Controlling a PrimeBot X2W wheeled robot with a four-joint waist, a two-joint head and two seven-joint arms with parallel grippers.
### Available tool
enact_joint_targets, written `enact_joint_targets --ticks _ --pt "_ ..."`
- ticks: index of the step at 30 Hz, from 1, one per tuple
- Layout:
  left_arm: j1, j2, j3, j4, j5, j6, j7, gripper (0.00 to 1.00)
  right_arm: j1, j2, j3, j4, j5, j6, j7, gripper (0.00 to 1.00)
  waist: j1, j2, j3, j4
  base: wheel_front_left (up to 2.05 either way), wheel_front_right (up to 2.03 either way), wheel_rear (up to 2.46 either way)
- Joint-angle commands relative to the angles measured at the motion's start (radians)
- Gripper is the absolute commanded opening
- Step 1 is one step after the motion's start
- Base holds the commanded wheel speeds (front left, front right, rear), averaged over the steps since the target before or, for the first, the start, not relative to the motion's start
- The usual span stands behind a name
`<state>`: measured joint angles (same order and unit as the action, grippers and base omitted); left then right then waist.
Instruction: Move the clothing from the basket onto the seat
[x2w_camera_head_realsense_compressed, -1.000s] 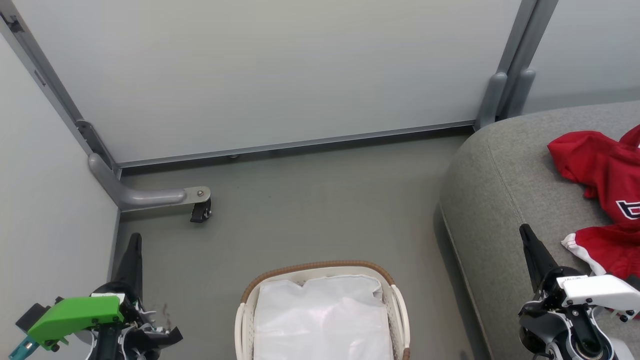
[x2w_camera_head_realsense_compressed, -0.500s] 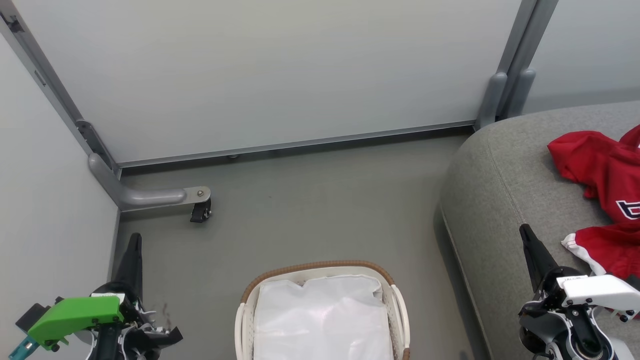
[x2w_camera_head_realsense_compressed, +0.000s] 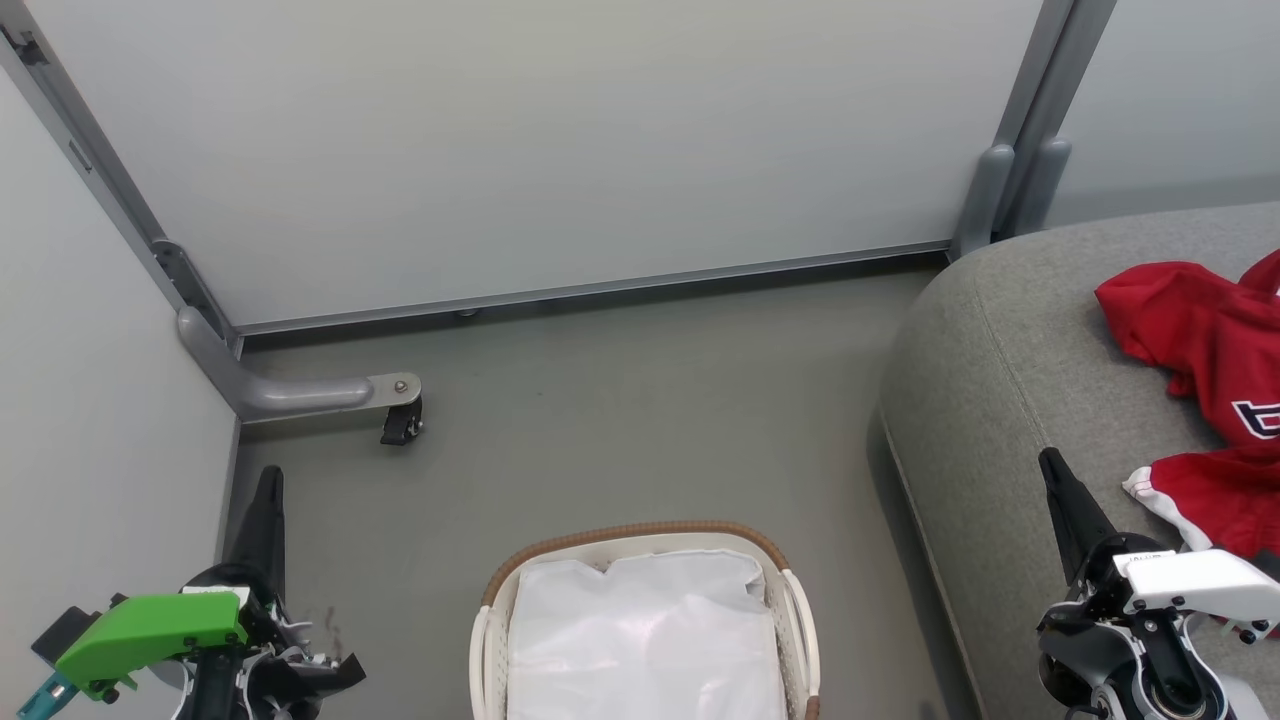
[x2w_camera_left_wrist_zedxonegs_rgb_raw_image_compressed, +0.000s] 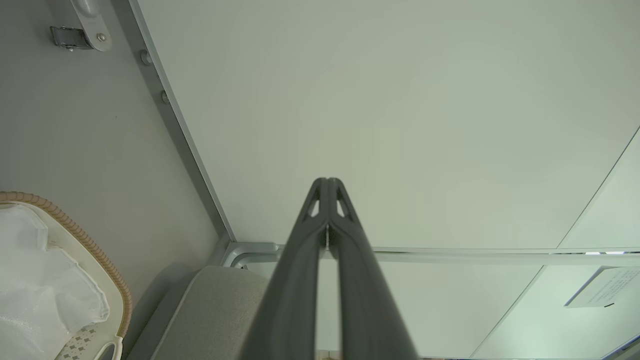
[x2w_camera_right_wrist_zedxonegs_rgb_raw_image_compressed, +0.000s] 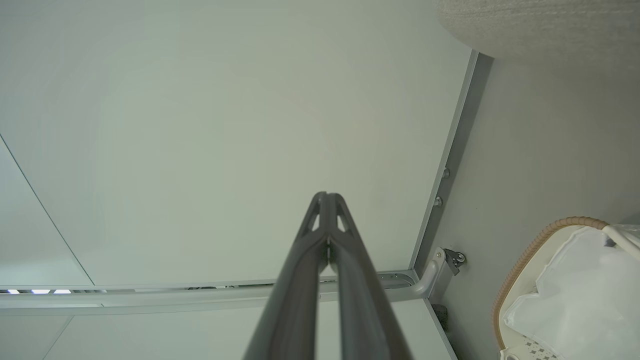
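Grey floor runs from the basket back to a pale wall panel in a metal frame; a small black caster on a grey bracket stands beyond the basket, to its left; the basket has a brown woven rim and a white liner inside. Right of the basket rises the grey cloth seat, rounded at its corner; the red clothing lies crumpled on the seat, well right of the basket, white trim showing. The left gripper hangs over the floor left of the basket, fingers pressed together; the right gripper hangs right of the basket over the seat's edge, also pressed together, near the clothing but apart from it.

In the left wrist view the left gripper is closed, tips meeting, nothing between them; it points at the wall panel; the basket sits at the lower left with the seat just beside it.

In the right wrist view the right gripper is likewise closed on nothing, aimed at the wall panel; the basket and liner lie at the lower right; the caster stands near the basket; the seat shows across the floor.
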<state>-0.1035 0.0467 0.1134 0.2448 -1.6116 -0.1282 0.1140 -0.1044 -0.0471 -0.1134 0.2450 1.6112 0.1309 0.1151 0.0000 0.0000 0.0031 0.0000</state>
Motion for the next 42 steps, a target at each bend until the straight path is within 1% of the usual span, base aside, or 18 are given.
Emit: enact_joint_targets --ticks 1,42 --pt "-0.011 0.007 0.002 -0.001 -0.003 -0.006 0.003 0.00 -0.007 -0.006 -0.002 -0.002 0.004 0.000 0.001 0.00 0.0000 0.0000 0.000 0.000 0.00 0.00 0.00" --pt "-0.011 0.007 0.002 -0.001 -0.003 -0.006 0.003 0.00 -0.007 -0.006 -0.002 -0.002 0.004 0.000 0.001 0.00 0.0000 0.0000 0.000 0.000 0.00 0.00 0.00"
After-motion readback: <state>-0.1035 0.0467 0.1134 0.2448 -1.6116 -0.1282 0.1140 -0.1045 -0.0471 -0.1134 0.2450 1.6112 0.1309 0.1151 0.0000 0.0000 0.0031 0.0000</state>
